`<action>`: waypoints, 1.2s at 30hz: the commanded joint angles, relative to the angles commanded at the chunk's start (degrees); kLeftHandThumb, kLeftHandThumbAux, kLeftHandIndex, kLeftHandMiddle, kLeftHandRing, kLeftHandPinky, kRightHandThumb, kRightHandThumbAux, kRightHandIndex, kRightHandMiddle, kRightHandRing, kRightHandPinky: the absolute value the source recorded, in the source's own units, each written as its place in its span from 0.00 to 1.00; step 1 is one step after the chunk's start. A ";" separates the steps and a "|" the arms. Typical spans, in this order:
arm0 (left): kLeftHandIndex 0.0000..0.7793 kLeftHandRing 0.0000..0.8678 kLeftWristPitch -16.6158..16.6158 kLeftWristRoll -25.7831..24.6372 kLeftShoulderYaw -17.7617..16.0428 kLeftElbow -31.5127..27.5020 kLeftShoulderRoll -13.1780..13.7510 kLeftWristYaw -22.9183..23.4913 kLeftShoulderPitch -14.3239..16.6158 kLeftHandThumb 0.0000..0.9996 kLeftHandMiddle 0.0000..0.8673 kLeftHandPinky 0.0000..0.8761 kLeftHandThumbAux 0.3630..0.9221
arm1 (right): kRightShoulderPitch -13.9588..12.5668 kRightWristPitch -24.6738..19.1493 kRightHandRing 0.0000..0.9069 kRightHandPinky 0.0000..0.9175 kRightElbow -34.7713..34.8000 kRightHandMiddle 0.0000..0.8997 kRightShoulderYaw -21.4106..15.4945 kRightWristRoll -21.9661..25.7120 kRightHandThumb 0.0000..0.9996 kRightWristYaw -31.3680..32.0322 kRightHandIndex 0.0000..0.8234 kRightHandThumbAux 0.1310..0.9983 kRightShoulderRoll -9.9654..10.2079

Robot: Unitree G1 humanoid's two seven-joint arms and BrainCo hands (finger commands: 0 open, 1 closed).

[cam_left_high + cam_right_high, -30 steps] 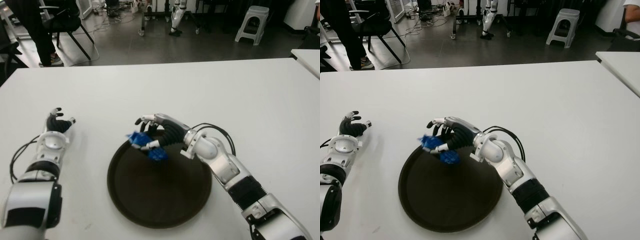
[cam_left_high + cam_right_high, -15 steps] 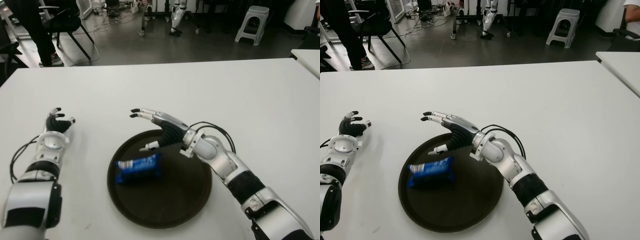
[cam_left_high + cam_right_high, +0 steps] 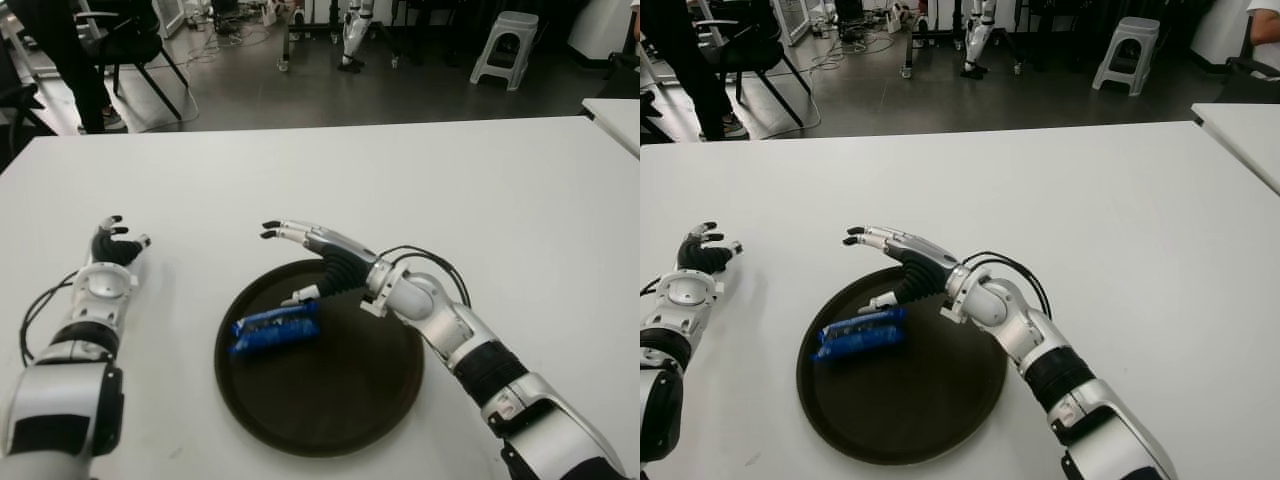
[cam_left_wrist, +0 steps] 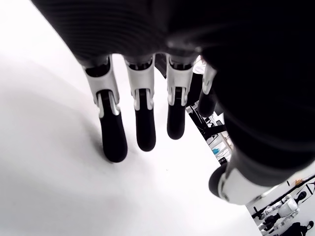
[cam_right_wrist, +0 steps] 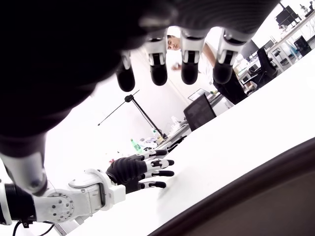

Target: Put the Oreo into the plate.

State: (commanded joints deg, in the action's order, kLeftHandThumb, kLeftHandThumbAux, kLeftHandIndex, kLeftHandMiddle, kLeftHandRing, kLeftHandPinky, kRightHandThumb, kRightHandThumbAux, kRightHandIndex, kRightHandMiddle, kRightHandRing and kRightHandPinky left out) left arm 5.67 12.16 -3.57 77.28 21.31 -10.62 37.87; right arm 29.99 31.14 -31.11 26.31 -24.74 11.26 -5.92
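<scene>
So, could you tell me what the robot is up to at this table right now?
The blue Oreo pack lies inside the dark round plate on the white table. The right hand hangs over the plate's far rim with its fingers spread, holding nothing. The left hand shows off to the left of the plate, open and idle. Judging by this, the placing looks done.

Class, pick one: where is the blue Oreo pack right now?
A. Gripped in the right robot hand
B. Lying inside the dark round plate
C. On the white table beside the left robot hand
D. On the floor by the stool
B: the Oreo pack lies inside the plate, while the right robot hand hovers open above the plate's far rim, holding nothing.
</scene>
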 joint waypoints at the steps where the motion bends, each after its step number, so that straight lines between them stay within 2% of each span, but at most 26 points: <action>1: 0.09 0.23 0.01 0.01 0.01 0.00 0.00 0.00 0.00 0.30 0.21 0.24 0.65 | 0.02 0.04 0.00 0.01 -0.07 0.00 -0.01 0.00 0.12 -0.01 0.00 0.47 0.01; 15: 0.09 0.23 -0.25 0.09 0.16 0.06 0.02 0.02 -0.01 0.28 0.21 0.25 0.66 | 0.03 -0.12 0.00 0.00 -0.22 0.00 -0.42 0.62 0.11 0.73 0.00 0.49 0.07; 19: 0.09 0.24 -0.20 0.18 0.32 0.02 -0.06 -0.19 0.03 0.28 0.21 0.26 0.66 | 0.36 0.01 0.00 0.00 -0.78 0.00 -0.92 0.87 0.14 0.64 0.00 0.50 -0.14; 29: 0.08 0.21 -0.15 -0.02 0.28 -0.03 -0.27 -0.34 0.08 0.28 0.20 0.22 0.67 | 7.47 1.28 0.00 0.01 -11.81 0.00 -5.28 0.13 0.15 -3.49 0.00 0.49 -3.61; 32: 0.08 0.21 0.13 0.04 0.32 -0.07 -0.27 -0.49 -0.07 0.29 0.19 0.22 0.68 | 10.28 0.81 0.00 0.01 -18.16 0.00 -6.10 -2.71 0.16 -10.45 0.00 0.50 -5.92; 36: 0.08 0.22 0.02 0.41 0.68 -0.07 -0.26 -0.87 -0.08 0.28 0.19 0.23 0.67 | 11.64 -0.56 0.00 0.01 -20.29 0.00 -7.00 -3.67 0.20 -15.38 0.00 0.51 -6.77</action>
State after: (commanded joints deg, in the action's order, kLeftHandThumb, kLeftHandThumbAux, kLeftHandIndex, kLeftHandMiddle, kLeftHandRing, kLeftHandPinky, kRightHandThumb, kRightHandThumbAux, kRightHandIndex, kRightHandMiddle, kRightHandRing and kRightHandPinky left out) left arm 5.69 12.57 -2.89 77.22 21.05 -11.49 37.79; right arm 41.63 30.57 -51.40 19.31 -28.42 -4.12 -12.69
